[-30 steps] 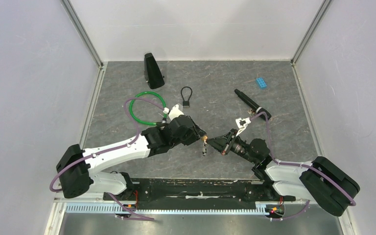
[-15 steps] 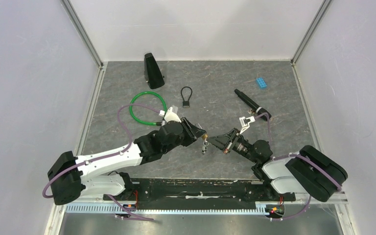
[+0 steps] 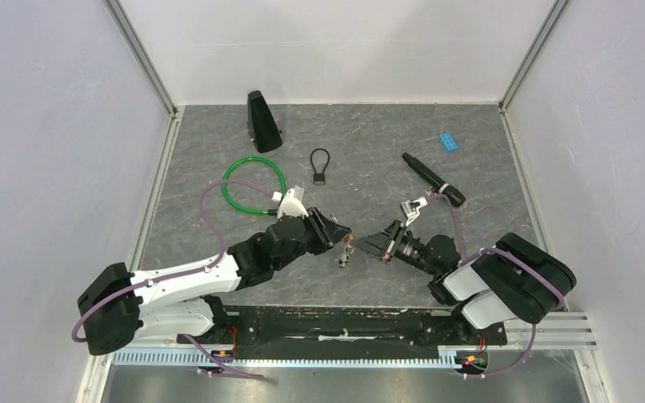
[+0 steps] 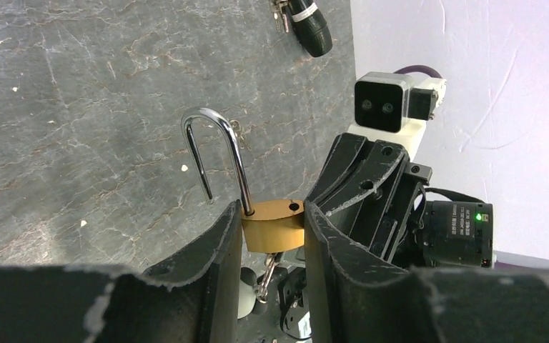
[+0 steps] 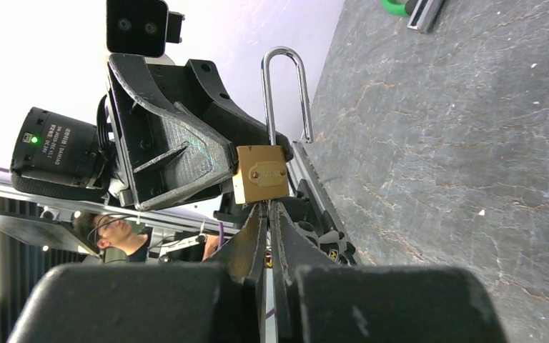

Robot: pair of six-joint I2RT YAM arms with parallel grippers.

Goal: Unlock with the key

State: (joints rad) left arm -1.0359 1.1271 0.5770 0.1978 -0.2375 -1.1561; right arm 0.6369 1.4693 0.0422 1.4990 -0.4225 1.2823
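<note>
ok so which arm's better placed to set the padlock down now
Left. The left gripper clamps the brass padlock by its body, shackle sprung open, so it carries the lock. The right gripper is shut just beneath the body, at the keyhole end, not gripping the body.

A robotics lab test cell: plain white wall panels (image 3: pixel 336 46) in aluminium framing (image 3: pixel 140 57) box in a grey stone-patterned counter (image 3: pixel 369 134), the left arm (image 3: pixel 186 275) and right arm (image 3: pixel 504 281) are bolted to a black rail (image 3: pixel 336 323) at its near edge, and a person (image 5: pixel 109 227) shows in the dim room beyond
</note>
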